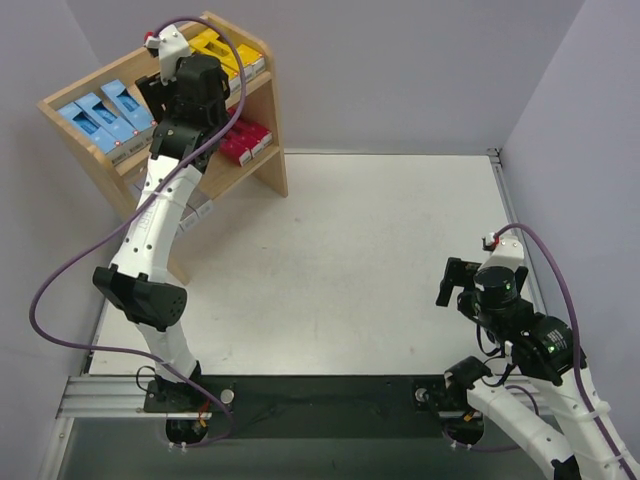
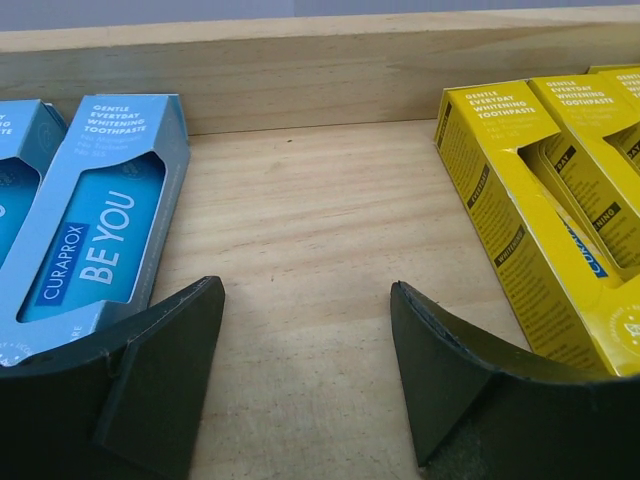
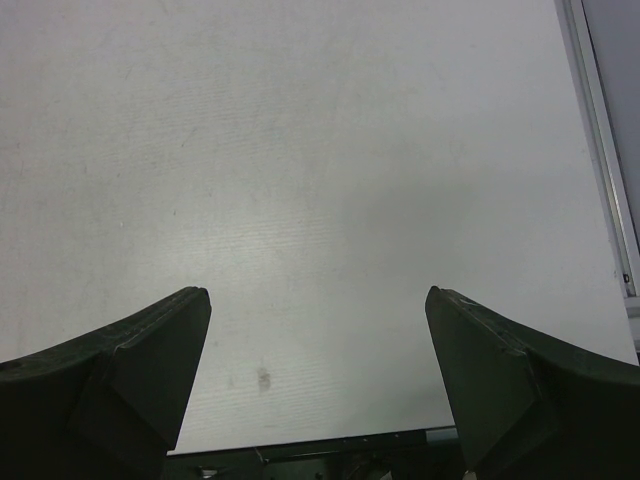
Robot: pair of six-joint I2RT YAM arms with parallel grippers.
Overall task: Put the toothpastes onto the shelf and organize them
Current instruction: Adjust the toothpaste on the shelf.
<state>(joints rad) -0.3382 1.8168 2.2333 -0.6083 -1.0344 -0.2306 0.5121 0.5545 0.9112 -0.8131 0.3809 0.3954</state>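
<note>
Top external view shows the shelf (image 1: 268, 150) standing at the far left of the table (image 1: 380, 250), with most of the sorting apparently done. On the upper tier three blue cartons (image 1: 105, 115) lie side by side at the left end and the yellow cartons (image 1: 222, 48) lie together at the right end. On the lower tier a group of red cartons (image 1: 245, 140) sits at the right. A pale carton end (image 1: 195, 213) shows at the left of that tier, but the left arm covers most of it, so the grey set cannot be counted. No carton is seen on the table itself.

The left wrist view looks along the upper tier. The left claw (image 2: 305, 300) is spread wide and pinches nothing; it hangs over the bare wood between the nearest blue carton on its left and the yellow ones on its right, apart from both. Beyond the claw, the boxes' far ends lie close to the raised back rim.

The right claw (image 3: 318, 300) is also spread and empty, and hovers over bare table at the near right, well apart from the shelf.

Judging from this, the placing looks finished or nearly so. What may be left is checking the hidden grey boxes and tidying the rows.
</note>
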